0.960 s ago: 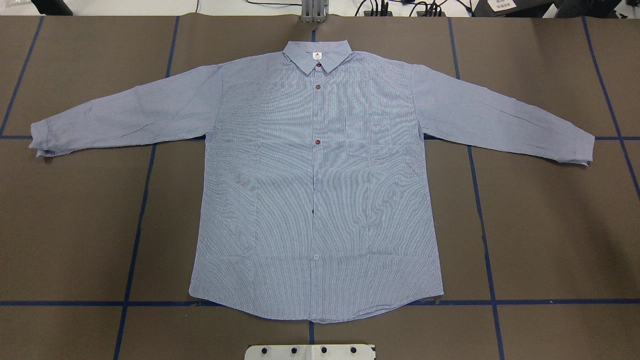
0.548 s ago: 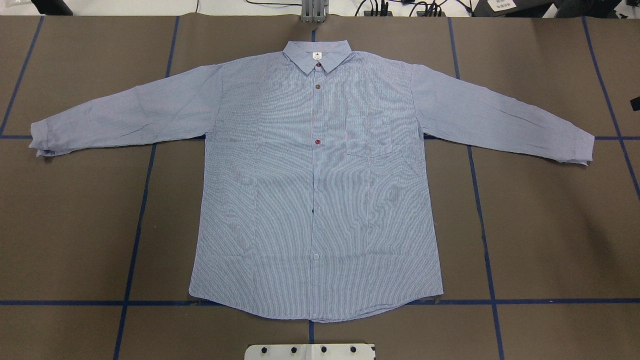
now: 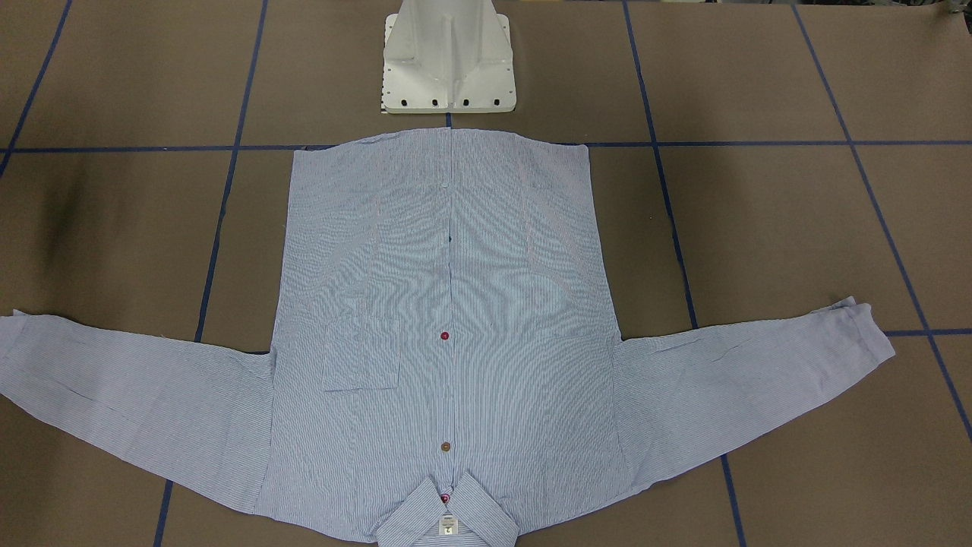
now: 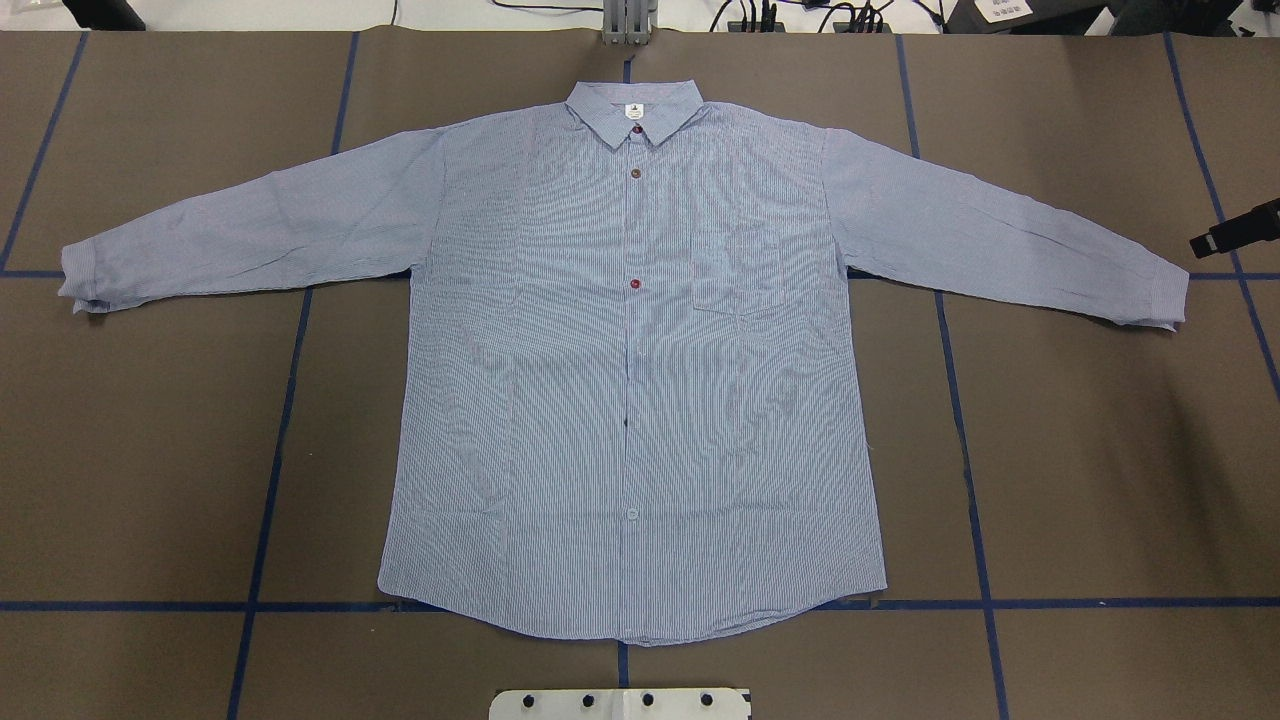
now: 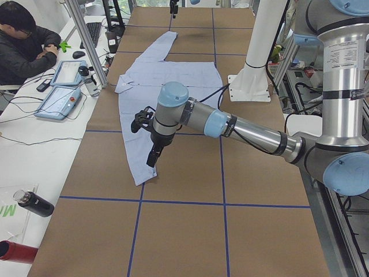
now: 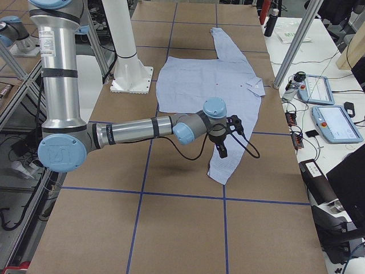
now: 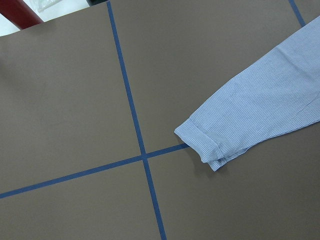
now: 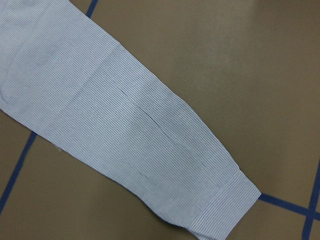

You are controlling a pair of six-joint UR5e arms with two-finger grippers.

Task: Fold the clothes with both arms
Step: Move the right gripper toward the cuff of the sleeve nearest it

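The light blue-and-white striped shirt [image 4: 630, 380] lies flat and face up, buttoned, sleeves spread, collar away from the robot; it also shows in the front view [image 3: 448, 304]. My right gripper [image 4: 1235, 230] comes in at the overhead view's right edge, just beyond the right cuff [image 4: 1165, 295]; I cannot tell whether it is open. The right wrist view looks down on that cuff [image 8: 225, 205]. My left gripper [image 5: 153, 156] hovers over the left sleeve's end; I cannot tell its state. The left wrist view shows the left cuff [image 7: 210, 145].
The white pedestal base [image 3: 448, 68] stands just behind the shirt's hem. Blue tape lines [image 4: 270, 480] cross the brown table. An operator [image 5: 23, 40] sits by a side desk with control tablets [image 5: 60, 98]. A red cylinder [image 5: 14, 253] lies off the table's end.
The right gripper's black tip has moved further into the overhead view from the right edge, toward the right cuff. The shirt has not moved.
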